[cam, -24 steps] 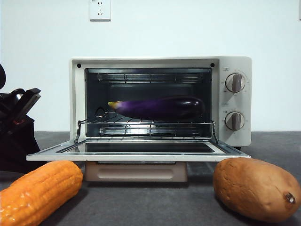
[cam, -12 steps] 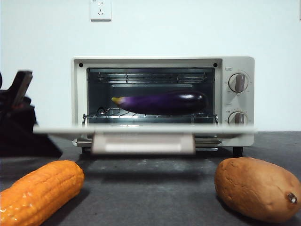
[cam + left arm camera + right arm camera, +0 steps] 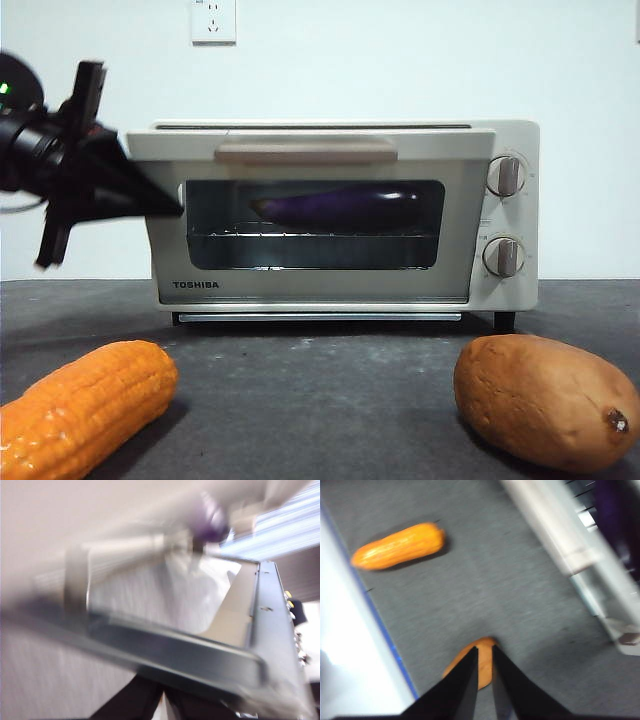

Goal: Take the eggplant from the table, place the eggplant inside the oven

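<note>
eggplant [image 3: 340, 208]: you can see it through the glass at mid-frame, lying on the wire rack inside the oven [image 3: 480, 290], long axis running left to right, pale stem end to the left.
oven door: it is still ajar, its top edge tilted out, with the beige handle [image 3: 305, 150] up along the top edge.
left gripper [image 3: 150, 200]: it sits at the upper left of the front view, up against the door's left edge; the eggplant lies to its right, behind the glass. Its wrist view is too blurred, so you cannot tell how the jaws stand.
right gripper [image 3: 484, 680]: jaws nearly together and empty, hanging above the sweet potato [image 3: 481, 665] on the counter [image 3: 485, 590], well apart from the oven.
nearer arm: the left, by far.
task: the eggplant is in, but the left arm has yet to push the door fully shut.
</note>
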